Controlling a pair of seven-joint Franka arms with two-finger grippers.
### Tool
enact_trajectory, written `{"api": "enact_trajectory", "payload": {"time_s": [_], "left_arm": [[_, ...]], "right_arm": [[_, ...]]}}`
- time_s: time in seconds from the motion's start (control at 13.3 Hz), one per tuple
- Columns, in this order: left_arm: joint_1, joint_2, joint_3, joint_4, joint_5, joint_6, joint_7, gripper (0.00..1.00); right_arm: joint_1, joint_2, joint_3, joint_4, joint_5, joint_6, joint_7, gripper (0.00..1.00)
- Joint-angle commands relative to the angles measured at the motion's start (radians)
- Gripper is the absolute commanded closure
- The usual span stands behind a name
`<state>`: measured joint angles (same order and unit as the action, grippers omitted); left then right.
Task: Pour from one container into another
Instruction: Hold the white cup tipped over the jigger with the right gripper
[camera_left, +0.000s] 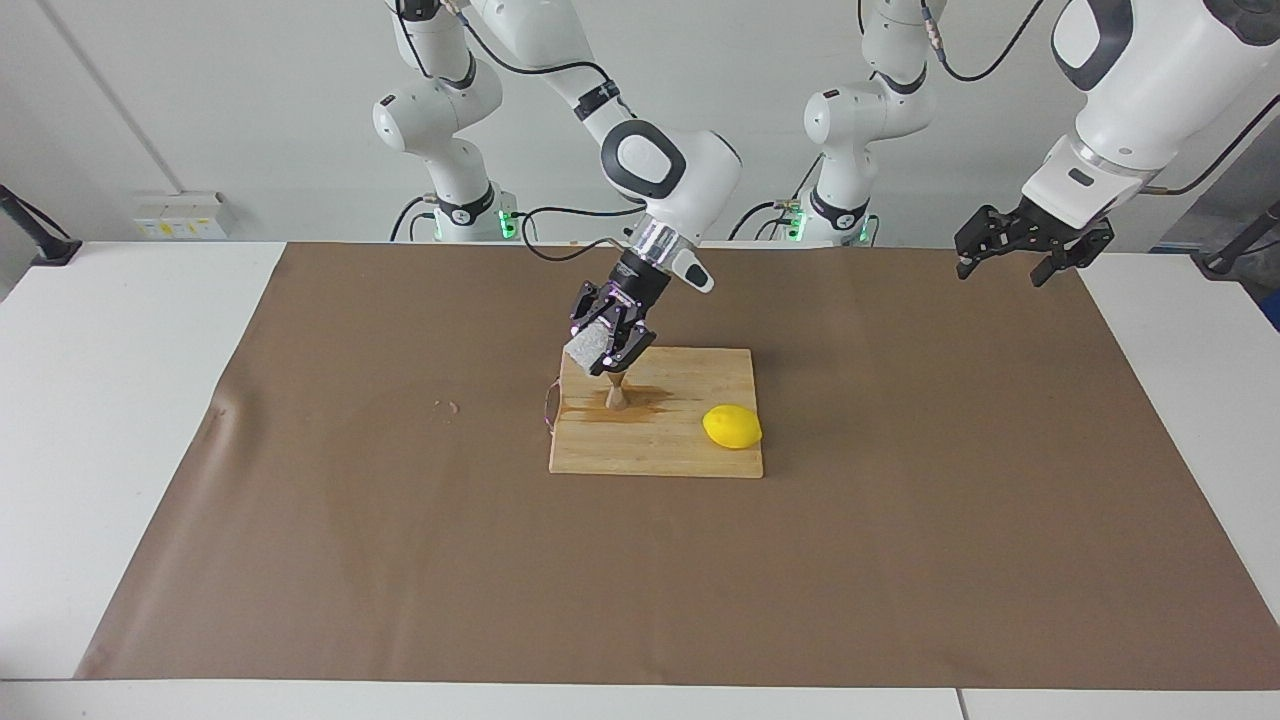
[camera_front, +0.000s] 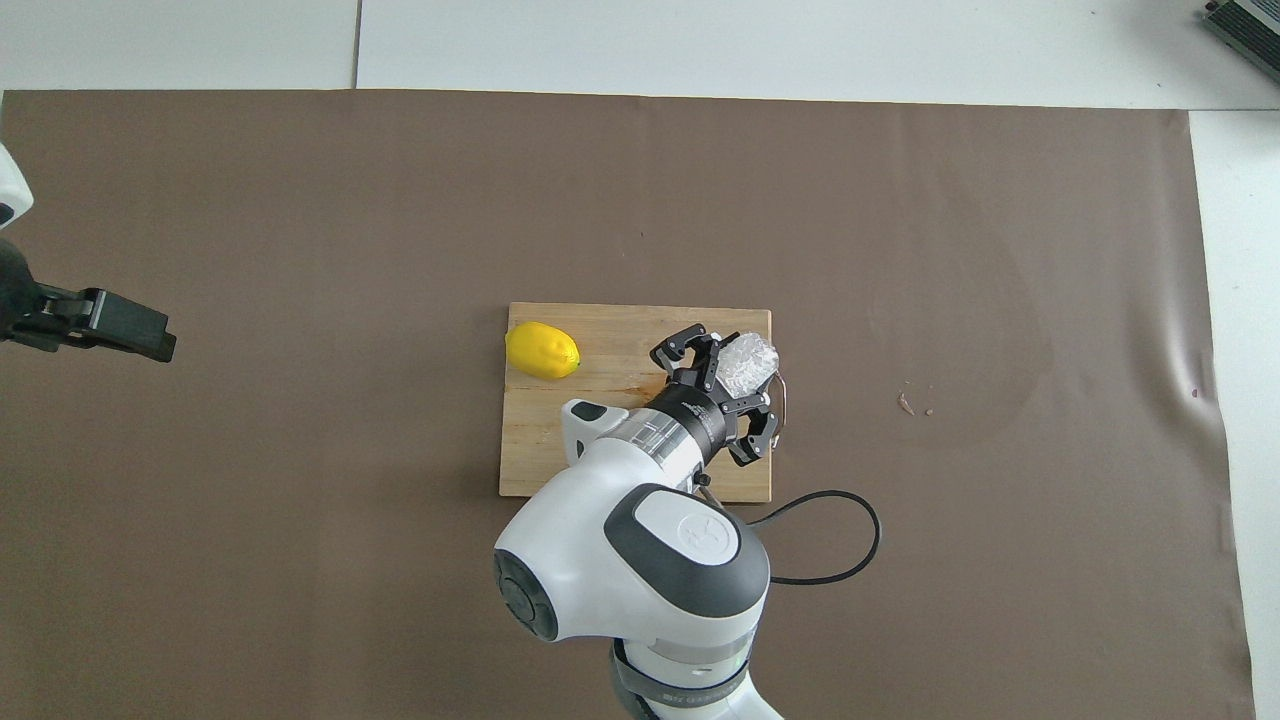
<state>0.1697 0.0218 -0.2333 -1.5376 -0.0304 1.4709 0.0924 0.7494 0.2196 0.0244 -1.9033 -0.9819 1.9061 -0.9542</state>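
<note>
- My right pincer (camera_left: 607, 350) is pinched on the crinkly white cup (camera_left: 587, 350), which I hold tilted in the air over the wooden board (camera_left: 690, 455), at its corner nearest the right arm's end of the worktop.
- The cup's mouth leans down toward the steel jigger (camera_left: 617, 396), which stands upright on the board right under my fingertips. Cup and jigger look just apart, not touching; from overhead the cup (camera_front: 748, 363) and my own wrist hide the jigger.
- I judge the pour to be under way or close to finished: the tilt is steep and a dark wet stain (camera_left: 650, 402) spreads on the board around the jigger's foot, so some liquid has missed. I cannot tell how full the jigger is or whether the cup is empty.
- Left to do, as I see it: right the cup and set it down.
- A lemon (camera_left: 732, 427) lies on the same board, toward the left arm's end, well clear of the jigger.
- My left pincer (camera_left: 1018, 244) waits spread and empty, high over the brown mat's (camera_left: 400, 560) edge.
</note>
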Motion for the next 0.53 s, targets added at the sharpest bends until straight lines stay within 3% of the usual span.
{"api": "enact_trajectory", "payload": {"time_s": [0.0, 0.45], "left_arm": [[0.01, 0.0, -0.006, -0.004, 0.001, 0.014, -0.01, 0.0], [0.01, 0.0, -0.006, -0.003, 0.001, 0.023, -0.008, 0.0]], "right_arm": [[0.008, 0.014, 0.003, 0.004, -0.035, -0.019, 0.032, 0.64], [0.038, 0.021, 0.005, -0.025, -0.115, -0.048, 0.159, 0.65]]}}
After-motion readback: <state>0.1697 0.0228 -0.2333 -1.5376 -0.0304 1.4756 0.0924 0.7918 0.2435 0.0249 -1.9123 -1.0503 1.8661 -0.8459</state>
